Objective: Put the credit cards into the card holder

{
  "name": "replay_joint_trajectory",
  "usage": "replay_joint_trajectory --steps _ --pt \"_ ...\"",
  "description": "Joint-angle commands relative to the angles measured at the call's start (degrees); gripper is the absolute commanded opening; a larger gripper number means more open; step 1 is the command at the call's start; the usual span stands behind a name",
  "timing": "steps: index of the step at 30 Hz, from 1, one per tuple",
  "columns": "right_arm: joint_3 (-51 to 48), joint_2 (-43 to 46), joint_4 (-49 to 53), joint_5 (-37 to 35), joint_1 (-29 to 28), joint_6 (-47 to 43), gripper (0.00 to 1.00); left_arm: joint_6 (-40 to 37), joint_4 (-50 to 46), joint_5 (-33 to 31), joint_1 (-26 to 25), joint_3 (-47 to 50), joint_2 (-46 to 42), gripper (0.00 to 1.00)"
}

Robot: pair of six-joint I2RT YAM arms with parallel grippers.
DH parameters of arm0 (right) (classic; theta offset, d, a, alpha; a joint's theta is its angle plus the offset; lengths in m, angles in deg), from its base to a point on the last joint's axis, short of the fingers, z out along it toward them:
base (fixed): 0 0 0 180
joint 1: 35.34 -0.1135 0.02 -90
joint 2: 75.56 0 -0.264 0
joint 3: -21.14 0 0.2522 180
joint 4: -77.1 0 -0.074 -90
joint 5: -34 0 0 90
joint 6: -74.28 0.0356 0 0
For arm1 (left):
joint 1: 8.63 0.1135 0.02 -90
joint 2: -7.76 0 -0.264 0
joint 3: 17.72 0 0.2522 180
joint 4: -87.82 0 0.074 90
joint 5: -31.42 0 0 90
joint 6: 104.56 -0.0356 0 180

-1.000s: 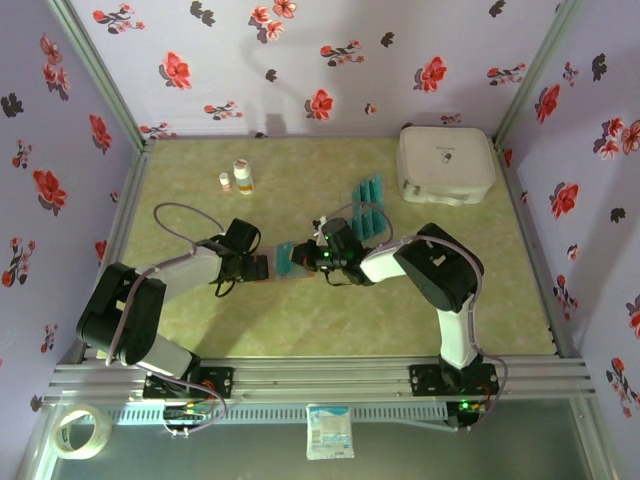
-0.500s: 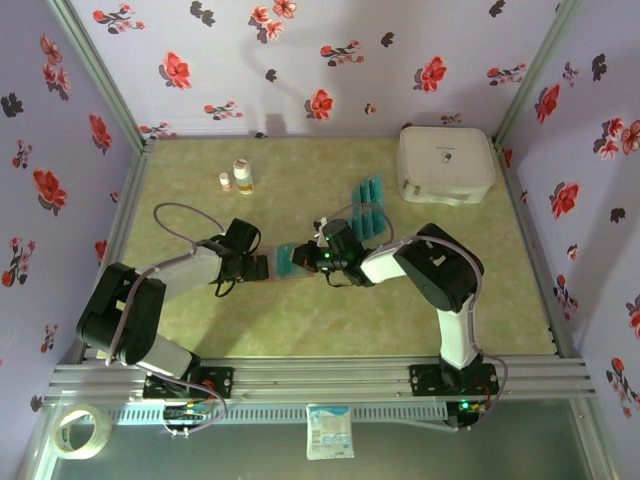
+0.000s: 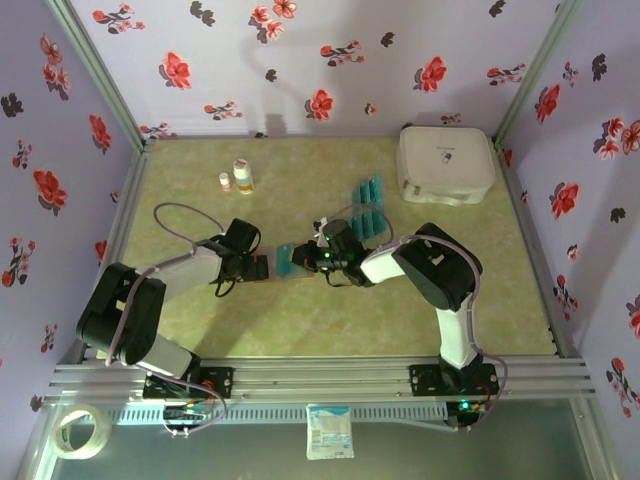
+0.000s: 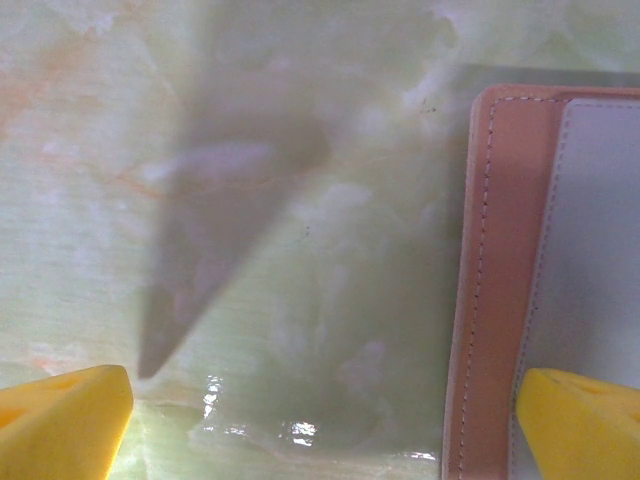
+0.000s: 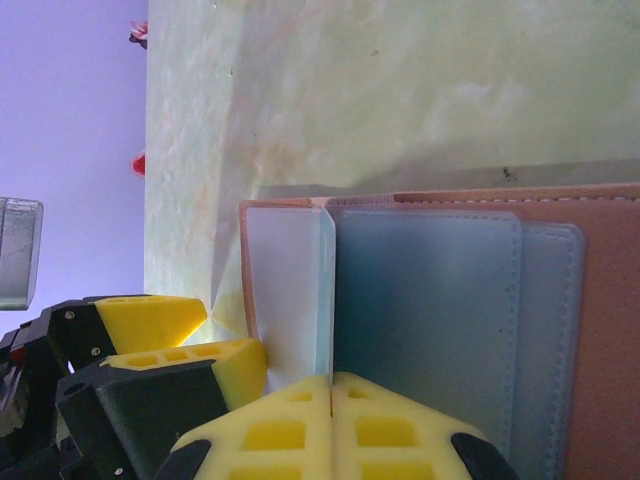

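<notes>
The card holder [image 3: 266,270] lies open on the green table, brown rim [image 4: 500,250] and greyish-blue pockets [image 5: 450,300] showing. My right gripper [image 3: 306,260] [image 5: 331,385] is shut on a clear pocket page of the holder. The right wrist view shows this page edge-on [image 5: 329,290], standing upright over the holder's pale left panel beside the pockets. My left gripper [image 3: 252,266] [image 4: 320,425] is open wide at the holder's left edge, one fingertip [image 4: 580,420] over the holder, the other [image 4: 65,420] over the table. Several credit cards [image 3: 368,205] lie behind the right gripper.
A large white rounded case [image 3: 446,163] stands at the back right. Two small bottles [image 3: 242,176] stand at the back left. Flowered walls close in the table on three sides. Open green surface lies in front of the wallet.
</notes>
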Motion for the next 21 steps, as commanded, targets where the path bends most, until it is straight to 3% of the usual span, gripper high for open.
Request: replay_joint_trajectory --steps 1,21 --pt "-0.05 -1.82 -0.56 1.11 -0.19 0.63 0.0 -0.11 -1.63 -0.14 -0.56 -0.23 1.52 1.0" --pt "-0.41 -2.87 -1.73 1.88 -0.42 1.76 0.0 -0.09 -1.57 -0.14 -0.66 -0.3 1.51 1.0"
